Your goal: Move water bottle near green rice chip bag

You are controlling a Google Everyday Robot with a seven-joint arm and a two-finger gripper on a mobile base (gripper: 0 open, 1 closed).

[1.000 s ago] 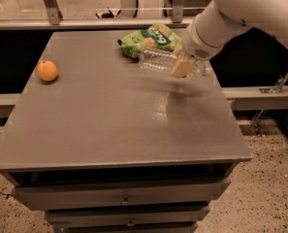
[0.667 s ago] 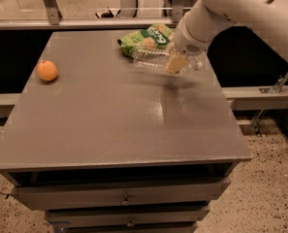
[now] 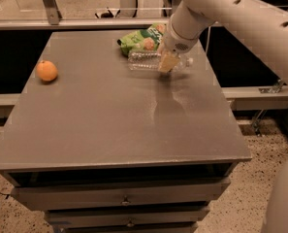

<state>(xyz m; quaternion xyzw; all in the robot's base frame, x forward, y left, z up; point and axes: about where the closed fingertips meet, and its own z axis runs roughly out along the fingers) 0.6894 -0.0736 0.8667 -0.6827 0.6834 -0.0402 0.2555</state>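
My gripper [image 3: 167, 62] on the water bottle [image 3: 144, 61] — upper middle of the frame.
My jaws are letting go of it near its capped right end; it lies sideways just below the green rice chip bag [image 3: 141, 39] — almost against it.

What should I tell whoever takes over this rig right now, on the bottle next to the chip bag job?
The gripper is over the far right part of the table, letting go of the water bottle.
The water bottle lies horizontal, cap pointing right, low at the table; resting or just above it, I cannot tell.
The green rice chip bag sits directly behind the bottle, very close.
Done: bottle is beside the bag.
Left: finish letting go and withdraw the arm. Ignore the orange at the left.
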